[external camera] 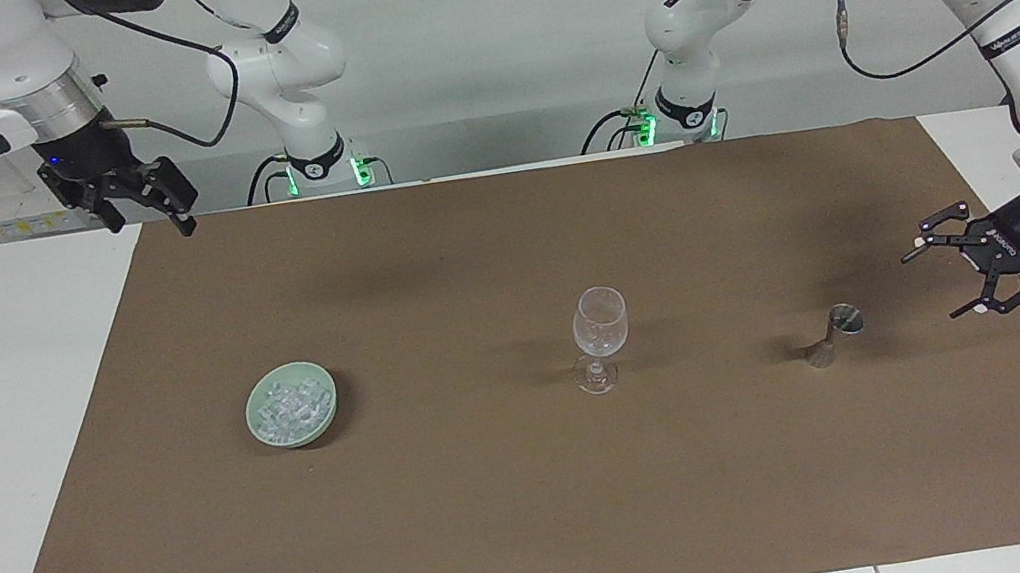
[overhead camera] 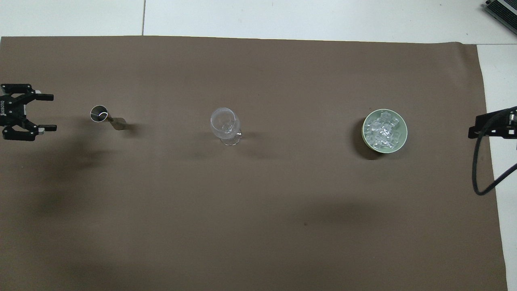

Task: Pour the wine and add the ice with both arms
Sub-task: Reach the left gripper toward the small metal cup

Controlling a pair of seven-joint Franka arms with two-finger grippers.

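Now closing on the jigger (external camera: 836, 331) from three o'clock — left gripper (external camera: 936, 280) spread, right gripper (external camera: 152, 219) parted, waiting; best gripped level, upright.

left gripper (external camera: 937, 280) beside jigger (external camera: 835, 334) (fingers apart) | right gripper (external camera: 145, 215) waits

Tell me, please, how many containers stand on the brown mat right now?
3: the metal jigger toward the left arm's end, the wine glass mid-mat, and the green bowl of ice toward the right arm's end.
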